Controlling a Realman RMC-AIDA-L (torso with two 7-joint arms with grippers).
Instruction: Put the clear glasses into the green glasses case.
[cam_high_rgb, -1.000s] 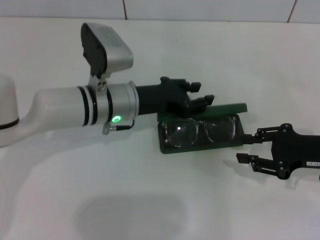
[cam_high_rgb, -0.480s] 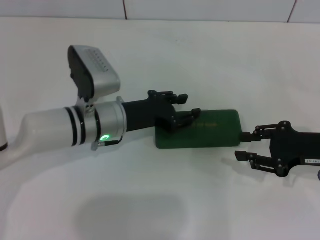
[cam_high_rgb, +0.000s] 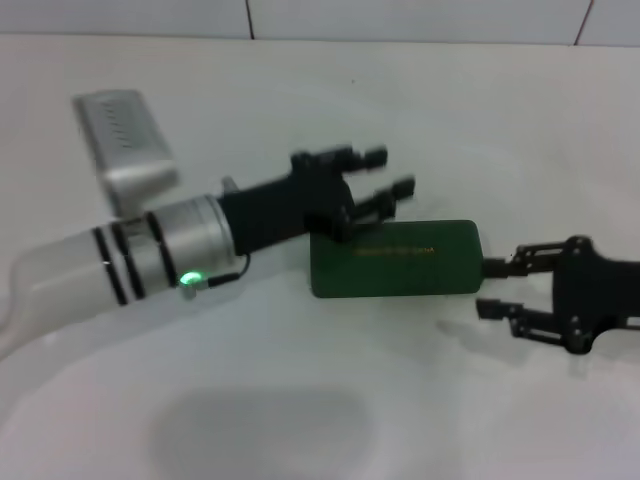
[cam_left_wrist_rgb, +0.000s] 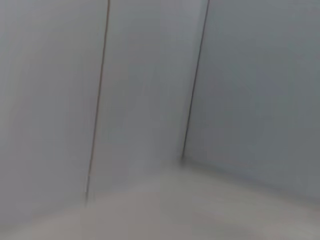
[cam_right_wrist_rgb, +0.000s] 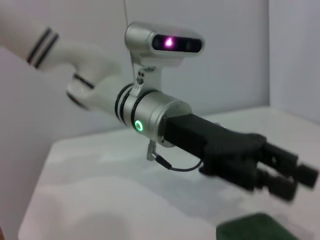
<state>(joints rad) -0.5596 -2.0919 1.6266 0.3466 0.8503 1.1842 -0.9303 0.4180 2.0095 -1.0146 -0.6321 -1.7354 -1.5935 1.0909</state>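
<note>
White tabletop (cam_high_rgb: 300, 420) carried the whole scene, with pale wall panels (cam_left_wrist_rgb: 150, 100) filling the left wrist view and nothing of the task in it. The left arm (cam_high_rgb: 130, 265), white with black bands and a green light, reached in from the robot's left. Its left gripper (cam_high_rgb: 385, 190) hung just above the far-left corner of the green glasses case (cam_high_rgb: 395, 258), fingers spread and holding nothing. The case lay flat with its lid down. The clear glasses were not visible anywhere; I judged them to be inside the case, though the pictures could not confirm it. The right gripper (cam_high_rgb: 487, 290) sat just beside the case's right end, fingers spread, the upper one close to or touching the case edge; I could not tell which.

The placing step looked finished and the lid down, so the task seemed essentially done. The next move likely called for both arms to draw clear without nudging the case.

Small gold lettering (cam_high_rgb: 396, 251) ran along the lid, too small to read.
</note>
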